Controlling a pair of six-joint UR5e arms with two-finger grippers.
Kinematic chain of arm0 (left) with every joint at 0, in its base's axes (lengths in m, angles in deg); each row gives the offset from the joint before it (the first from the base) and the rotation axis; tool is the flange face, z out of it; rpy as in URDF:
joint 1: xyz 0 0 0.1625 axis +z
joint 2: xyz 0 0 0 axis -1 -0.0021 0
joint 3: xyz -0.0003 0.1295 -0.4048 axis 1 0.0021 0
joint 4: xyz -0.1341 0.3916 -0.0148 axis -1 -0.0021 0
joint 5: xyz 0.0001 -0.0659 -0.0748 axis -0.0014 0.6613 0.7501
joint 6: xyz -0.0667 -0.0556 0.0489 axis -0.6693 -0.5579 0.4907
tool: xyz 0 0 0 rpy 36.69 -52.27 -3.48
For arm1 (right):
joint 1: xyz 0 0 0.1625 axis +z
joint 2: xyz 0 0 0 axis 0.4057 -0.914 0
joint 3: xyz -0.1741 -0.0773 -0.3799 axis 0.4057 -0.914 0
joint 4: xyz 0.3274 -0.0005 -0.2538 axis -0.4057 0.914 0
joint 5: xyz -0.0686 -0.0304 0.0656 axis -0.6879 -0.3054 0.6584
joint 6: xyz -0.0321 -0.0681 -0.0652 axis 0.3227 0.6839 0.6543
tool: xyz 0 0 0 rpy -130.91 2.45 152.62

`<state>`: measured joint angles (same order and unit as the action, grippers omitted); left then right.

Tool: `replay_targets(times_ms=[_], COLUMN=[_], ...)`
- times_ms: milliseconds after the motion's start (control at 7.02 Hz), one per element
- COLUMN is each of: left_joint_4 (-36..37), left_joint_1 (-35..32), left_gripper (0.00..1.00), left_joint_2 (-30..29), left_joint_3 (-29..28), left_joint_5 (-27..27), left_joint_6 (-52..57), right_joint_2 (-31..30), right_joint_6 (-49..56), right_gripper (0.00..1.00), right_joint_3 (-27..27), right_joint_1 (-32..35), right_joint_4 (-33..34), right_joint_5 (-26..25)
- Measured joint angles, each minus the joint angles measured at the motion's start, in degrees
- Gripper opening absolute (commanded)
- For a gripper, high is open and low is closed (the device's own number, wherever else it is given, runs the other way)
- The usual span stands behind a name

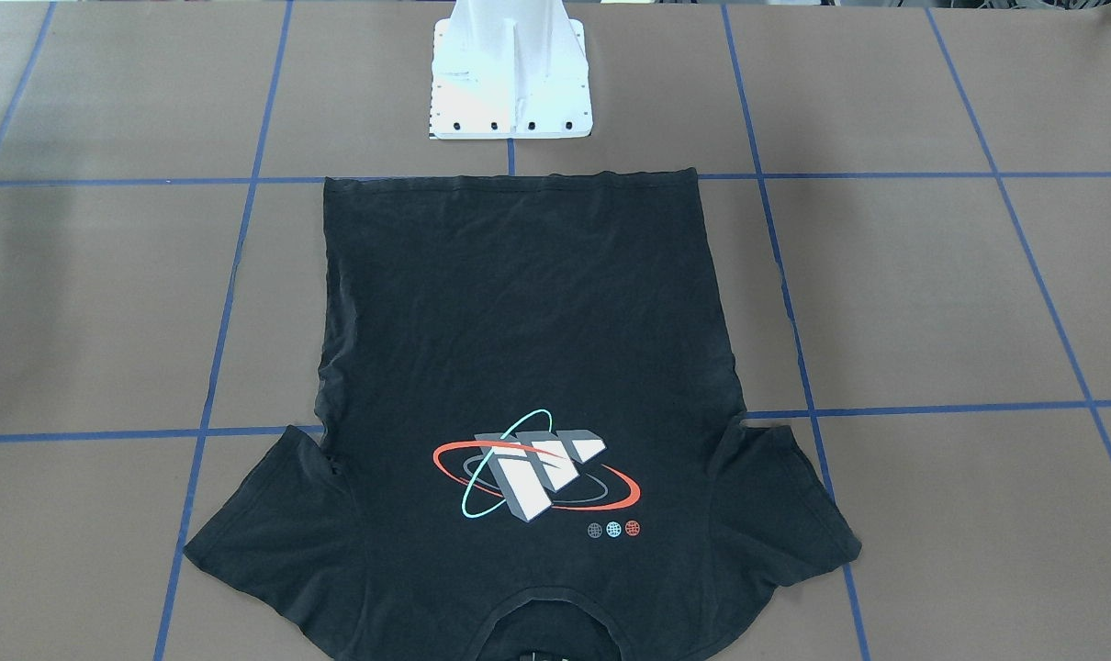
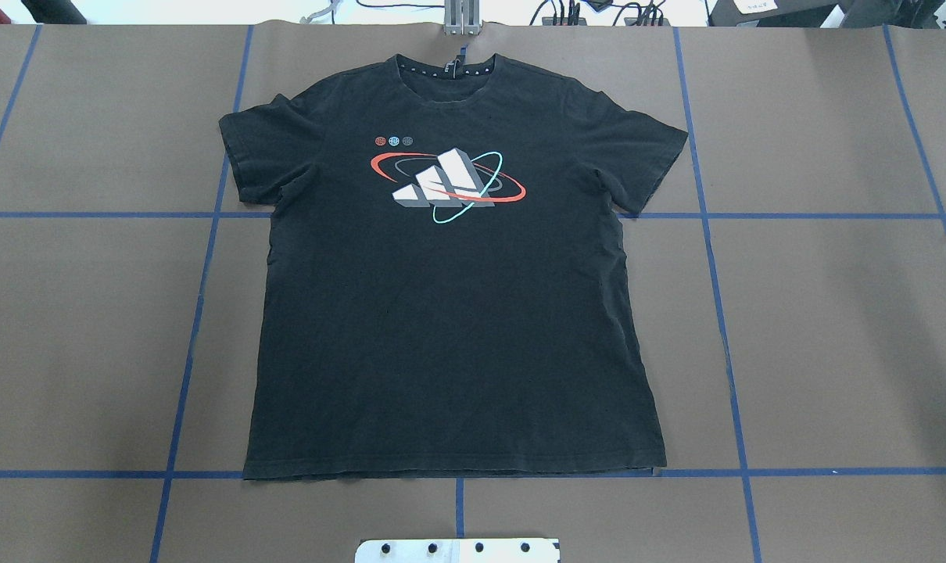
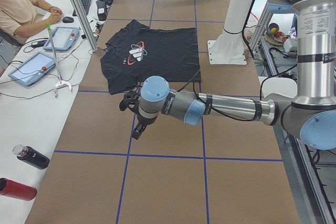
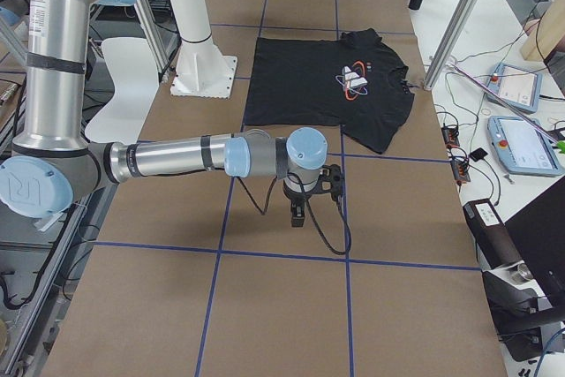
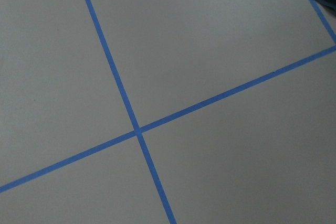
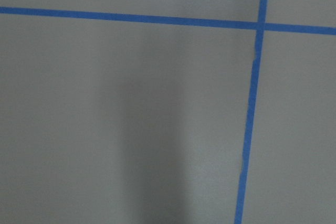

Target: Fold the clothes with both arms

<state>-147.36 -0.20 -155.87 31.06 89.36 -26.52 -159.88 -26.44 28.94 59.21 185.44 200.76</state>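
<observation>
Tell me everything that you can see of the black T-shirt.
The T-shirt is black, short-sleeved, of soft, slightly creased cloth. It lies flat and unfolded, front up, on the brown table, sleeves spread. Its chest graphic shows white blocks ringed in red and teal, with three small dots beside. The collar points away from the robot; the hem lies along a blue tape line. Only the table touches it.

Black T-shirt point(image 2: 449, 328) spread flat, unfolded, chest graphic point(image 2: 448, 186) up, sleeves out.

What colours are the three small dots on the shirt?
The dots are red, blue and grey, clearest in overhead exterior view.
</observation>
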Motion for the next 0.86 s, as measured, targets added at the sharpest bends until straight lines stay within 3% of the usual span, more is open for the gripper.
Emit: replay_targets(times_ms=[570, 713, 855], left_joint_4=[-3.3, -3.4, -3.4], left_joint_1=[0.1, 0.1, 0.2], left_gripper=[1.00, 1.00, 1.00], left_joint_2=[-0.1, -0.1, -0.1], left_joint_3=[-1.8, -1.8, -1.8], left_joint_5=[0.0, 0.0, 0.1], left_joint_6=[-0.2, -0.2, -0.2], right_joint_2=[14.5, 16.2, 17.7], right_joint_6=[0.0, 0.0, -0.2], right_gripper=[1.00, 1.00, 1.00], right_joint_3=[-12.3, -15.7, -21.6], right_joint_1=[-8.1, -9.0, -10.0], right_joint_4=[-1.0, -5.4, -14.6], right_joint_5=[-0.5, -0.9, -1.6])
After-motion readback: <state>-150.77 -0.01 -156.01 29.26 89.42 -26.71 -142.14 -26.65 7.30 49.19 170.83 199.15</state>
